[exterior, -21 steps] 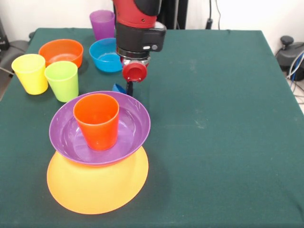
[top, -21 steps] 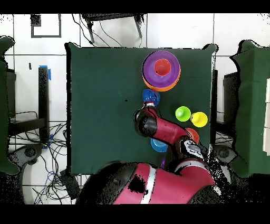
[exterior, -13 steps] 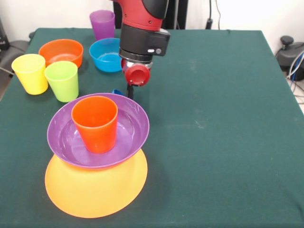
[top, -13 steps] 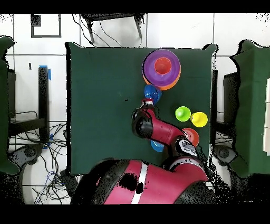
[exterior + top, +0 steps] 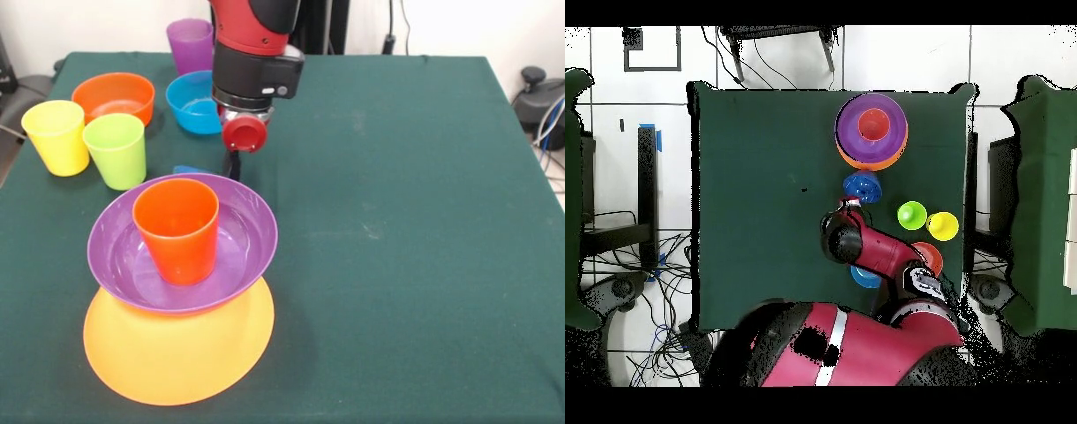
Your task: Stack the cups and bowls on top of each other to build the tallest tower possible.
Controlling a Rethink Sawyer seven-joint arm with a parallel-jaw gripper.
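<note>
The tower stands at the near left: a very large yellow-orange bowl, a wide purple bowl on it, and an orange-red cup upright inside. My gripper hangs low just behind the tower. A dark blue bowl lies beside it, mostly hidden by the purple bowl's rim in the front view. Whether I touch it is unclear.
At the far left stand a yellow cup, a lime green cup, an orange bowl, a light blue bowl and a purple cup.
My gripper has shifted slightly left in the front view. The dark blue bowl has slid left behind the purple bowl's rim. The tower moved a little earlier and now rests still.
</note>
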